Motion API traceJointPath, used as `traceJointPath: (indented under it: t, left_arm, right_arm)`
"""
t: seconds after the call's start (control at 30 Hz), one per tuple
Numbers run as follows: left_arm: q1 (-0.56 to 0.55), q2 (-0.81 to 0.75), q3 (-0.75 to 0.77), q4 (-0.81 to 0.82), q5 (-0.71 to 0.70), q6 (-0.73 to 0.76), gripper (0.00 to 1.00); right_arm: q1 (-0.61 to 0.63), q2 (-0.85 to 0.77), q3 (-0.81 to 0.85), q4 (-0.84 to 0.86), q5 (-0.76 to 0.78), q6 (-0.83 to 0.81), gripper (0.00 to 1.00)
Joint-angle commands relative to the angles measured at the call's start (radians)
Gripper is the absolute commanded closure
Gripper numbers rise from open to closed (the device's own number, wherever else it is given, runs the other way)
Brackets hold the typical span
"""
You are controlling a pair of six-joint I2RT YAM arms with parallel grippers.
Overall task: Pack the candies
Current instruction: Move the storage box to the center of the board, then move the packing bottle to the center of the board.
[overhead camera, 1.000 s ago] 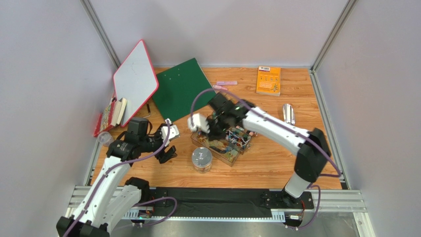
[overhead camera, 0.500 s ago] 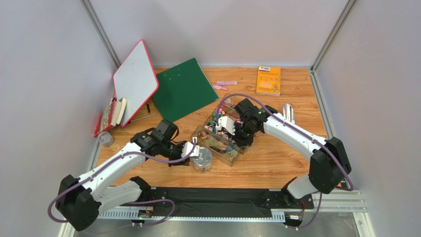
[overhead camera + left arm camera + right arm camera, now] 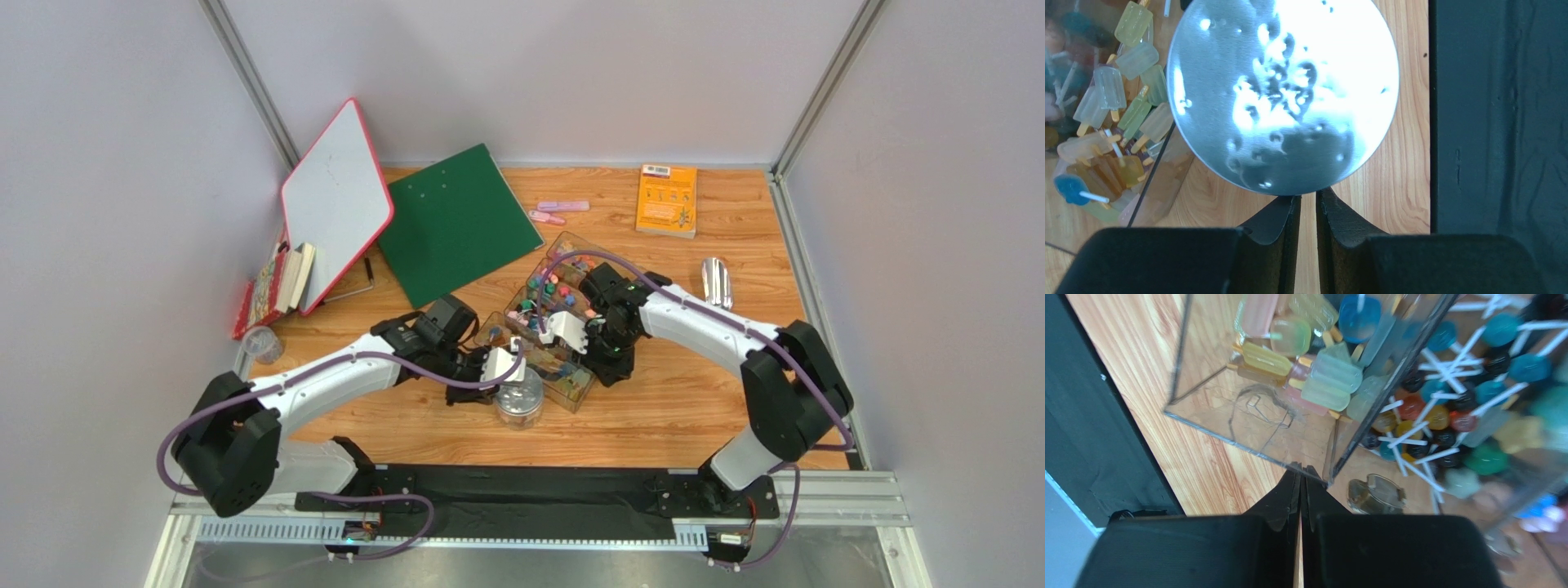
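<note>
The candies (image 3: 547,294) fill a clear two-part box (image 3: 572,387): pastel ice-lolly shapes (image 3: 1321,373) in one part, round sweets on white sticks (image 3: 1438,416) in the other. My right gripper (image 3: 1301,473) is shut, right by the box's thin clear wall (image 3: 1229,410) at its near edge. A jar with a round silver lid (image 3: 1283,92) stands just in front of the box. My left gripper (image 3: 1308,205) is at the jar's left side. Its jaws stand almost together with a slim gap showing only wood, and the lid's rim hides the tips. More candies (image 3: 1106,110) show left of the lid.
At the back lie an orange booklet (image 3: 667,200), pale pink strips (image 3: 558,210), a green board (image 3: 451,221) and a leaning red-rimmed whiteboard (image 3: 335,202). A silver scoop (image 3: 716,282) lies right of the box. Books (image 3: 276,288) and a small clear cup (image 3: 259,344) are at the left edge.
My left arm swung right to the jar, its jaws narrowed, and the jar shifted slightly right. My right gripper, still shut, moved from the box's left end down to its near wall.
</note>
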Motion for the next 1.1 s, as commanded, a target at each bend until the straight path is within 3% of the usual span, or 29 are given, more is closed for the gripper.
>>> traceJointPath:
  t: [0.0,0.33,0.5,0.57,0.63,0.67,0.7,0.77,0.83,0.97,1.07]
  left_arm:
    - [-0.027,0.071,0.072,0.124,0.009,-0.035,0.79]
    - [-0.041,0.213,0.190,0.293,-0.022,-0.160,0.79]
    - [-0.042,0.275,0.265,0.285,-0.028,-0.158,0.78]
    - [-0.041,0.276,0.304,0.207,-0.063,-0.161,0.70]
    - [-0.039,0.240,0.301,0.140,-0.135,-0.187,0.55]
    - [-0.039,0.215,0.286,0.135,-0.161,-0.224,0.54]
    - [-0.039,0.132,0.261,0.149,-0.195,-0.259,0.52]
    - [-0.039,0.020,0.139,0.295,-0.291,-0.386,0.39]
    - [-0.041,-0.132,0.019,0.421,-0.283,-0.439,0.25]
    - [-0.087,-0.203,-0.041,0.358,-0.240,-0.460,0.19]
    - [-0.096,-0.191,-0.070,0.325,-0.190,-0.517,0.17]
  right_arm:
    - [-0.063,0.064,-0.008,0.105,0.081,-0.012,1.00]
    - [-0.237,0.204,0.147,0.148,0.116,-0.037,1.00]
    - [-0.277,0.264,0.242,0.148,0.113,-0.051,1.00]
    - [-0.297,0.265,0.250,0.123,0.115,-0.051,1.00]
    - [-0.332,0.218,0.221,0.088,0.078,-0.048,1.00]
    - [-0.346,0.190,0.199,0.082,0.060,-0.046,1.00]
    - [-0.356,0.122,0.175,0.079,0.044,-0.046,1.00]
    - [-0.379,0.039,0.087,0.079,-0.006,-0.077,1.00]
    - [-0.388,-0.078,0.012,0.077,-0.075,-0.089,1.00]
    - [-0.396,-0.239,-0.080,0.076,-0.209,-0.074,0.27]
    - [-0.397,-0.311,-0.134,0.073,-0.284,-0.068,0.00]
